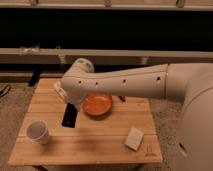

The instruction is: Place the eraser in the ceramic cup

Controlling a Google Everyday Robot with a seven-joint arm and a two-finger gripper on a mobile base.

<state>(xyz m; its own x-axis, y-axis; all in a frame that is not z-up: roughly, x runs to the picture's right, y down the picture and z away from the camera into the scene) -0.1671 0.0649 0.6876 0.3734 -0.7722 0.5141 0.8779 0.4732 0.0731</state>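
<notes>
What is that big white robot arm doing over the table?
The robot's arm is reaching across the wooden table. Its gripper is holding a black eraser by the top end, just left of the orange bowl. The eraser is meant to go in the white cup, which stands near the table's front left corner. The eraser is not over the cup yet. A pale block lies by itself on the right side.
</notes>
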